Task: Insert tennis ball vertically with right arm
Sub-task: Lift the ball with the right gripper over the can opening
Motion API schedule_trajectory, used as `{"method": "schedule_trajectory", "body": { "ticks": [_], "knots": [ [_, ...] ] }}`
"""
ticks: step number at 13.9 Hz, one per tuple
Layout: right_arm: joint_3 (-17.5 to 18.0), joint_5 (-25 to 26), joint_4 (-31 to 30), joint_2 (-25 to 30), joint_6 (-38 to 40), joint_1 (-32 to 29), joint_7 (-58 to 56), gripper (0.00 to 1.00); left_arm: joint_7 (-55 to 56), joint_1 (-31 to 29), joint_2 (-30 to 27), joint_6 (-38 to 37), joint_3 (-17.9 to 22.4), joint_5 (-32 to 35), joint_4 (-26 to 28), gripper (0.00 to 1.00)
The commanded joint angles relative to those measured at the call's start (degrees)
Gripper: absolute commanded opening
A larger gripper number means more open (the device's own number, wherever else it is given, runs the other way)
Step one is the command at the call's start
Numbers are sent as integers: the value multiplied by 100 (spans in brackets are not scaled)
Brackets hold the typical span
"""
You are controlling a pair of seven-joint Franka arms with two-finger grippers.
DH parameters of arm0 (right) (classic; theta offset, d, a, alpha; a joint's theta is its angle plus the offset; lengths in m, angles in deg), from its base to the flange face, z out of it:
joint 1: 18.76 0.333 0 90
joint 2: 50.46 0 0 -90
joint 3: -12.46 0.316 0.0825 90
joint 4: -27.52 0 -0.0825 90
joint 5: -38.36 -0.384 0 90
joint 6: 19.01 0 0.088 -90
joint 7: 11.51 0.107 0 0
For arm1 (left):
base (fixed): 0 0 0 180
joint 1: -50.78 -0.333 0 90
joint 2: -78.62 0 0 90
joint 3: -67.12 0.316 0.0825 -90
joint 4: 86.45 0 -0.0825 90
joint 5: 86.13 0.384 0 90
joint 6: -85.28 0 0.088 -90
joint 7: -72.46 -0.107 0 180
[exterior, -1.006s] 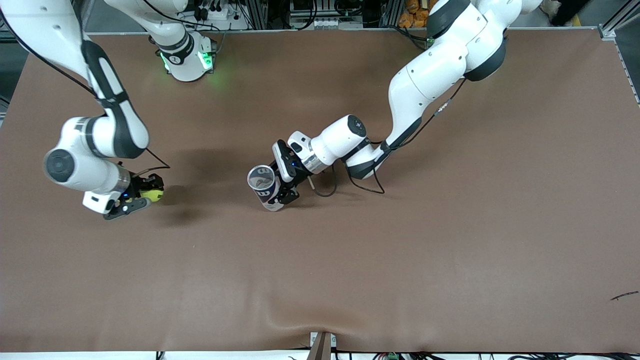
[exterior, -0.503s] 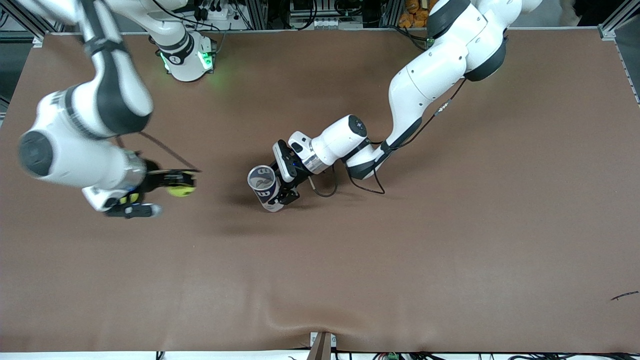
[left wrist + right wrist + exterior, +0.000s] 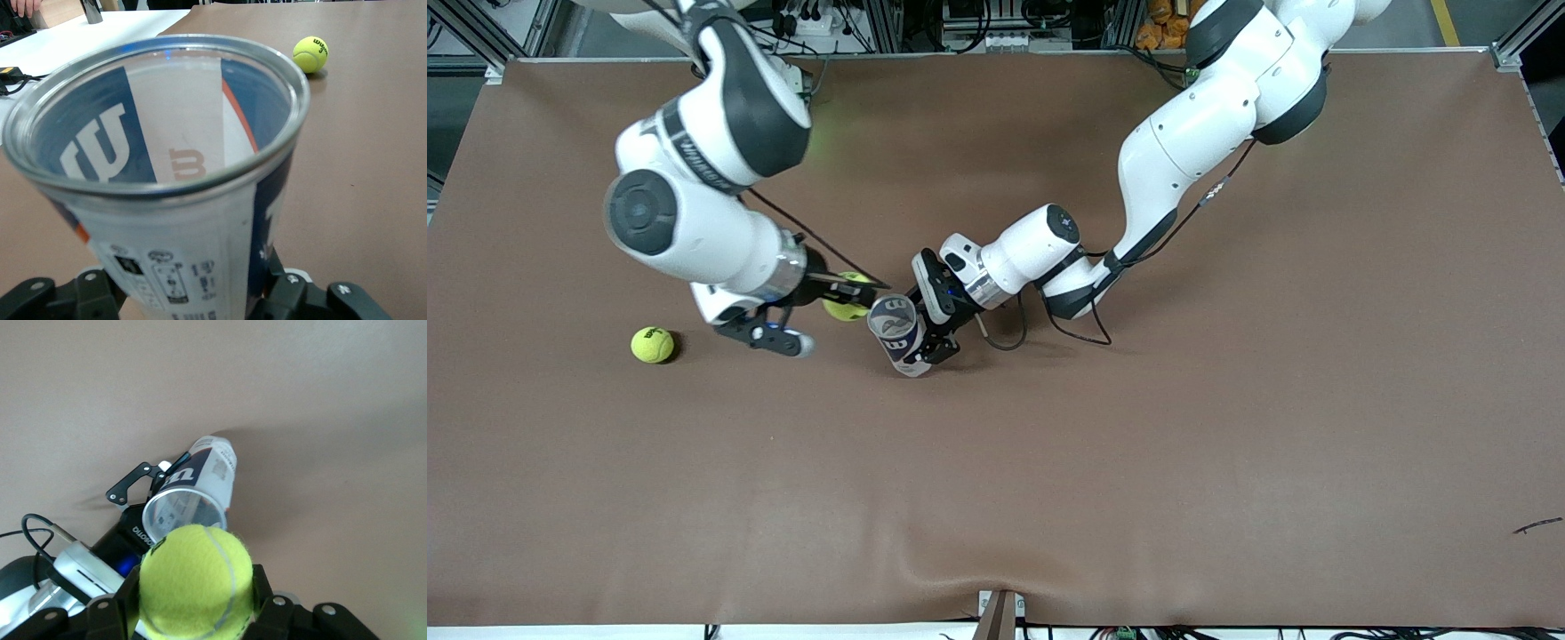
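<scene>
My right gripper (image 3: 843, 304) is shut on a yellow-green tennis ball (image 3: 845, 308) and holds it in the air beside the open mouth of a clear tennis-ball can (image 3: 895, 331) with a blue and white label. My left gripper (image 3: 935, 342) is around the can's lower part and holds it steeply tilted, mouth up. In the right wrist view the held ball (image 3: 195, 581) fills my right gripper (image 3: 195, 603), with the can (image 3: 193, 497) below it. In the left wrist view the can (image 3: 173, 167) fills the frame above my left gripper (image 3: 190, 303). The can looks empty.
A second tennis ball (image 3: 652, 345) lies on the brown table cover (image 3: 1138, 444) toward the right arm's end; it also shows in the left wrist view (image 3: 311, 53). A small dark scrap (image 3: 1536, 526) lies near the table corner at the left arm's end.
My right arm has risen and carried its ball from the right arm's end of the table to beside the can's mouth, uncovering the second ball. The left arm and the can have not moved.
</scene>
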Motion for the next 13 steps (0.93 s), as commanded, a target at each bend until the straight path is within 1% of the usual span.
{"method": "schedule_trajectory", "body": {
  "ticks": [1, 4, 6, 8, 9, 10, 11, 13],
  "knots": [
    [-78, -117, 166, -327, -98, 150, 309, 4, 18, 26, 4, 110, 5, -105, -27, 77],
    [-78, -135, 175, -486, -344, 212, 398, 4, 18, 26, 13, 110, 5, -105, -27, 77],
    [-78, -170, 193, -556, -353, 229, 398, 18, 18, 26, 13, 102, 5, -105, -27, 77],
    [-78, -196, 193, -556, -310, 229, 407, 34, 10, 26, 13, 102, 5, -97, -27, 77],
    [-78, -196, 193, -556, -309, 238, 459, 46, 10, 26, 13, 110, 5, -96, -27, 77],
    [-78, -196, 193, -565, -309, 229, 529, 94, 10, 26, 13, 110, 5, -105, -27, 77],
    [-70, -188, 193, -582, -309, 221, 547, 100, 10, 26, 13, 110, 5, -97, -27, 77],
    [-78, -196, 201, -591, -318, 229, 565, 100, 10, 26, 13, 110, 5, -105, -27, 77]
  ]
}}
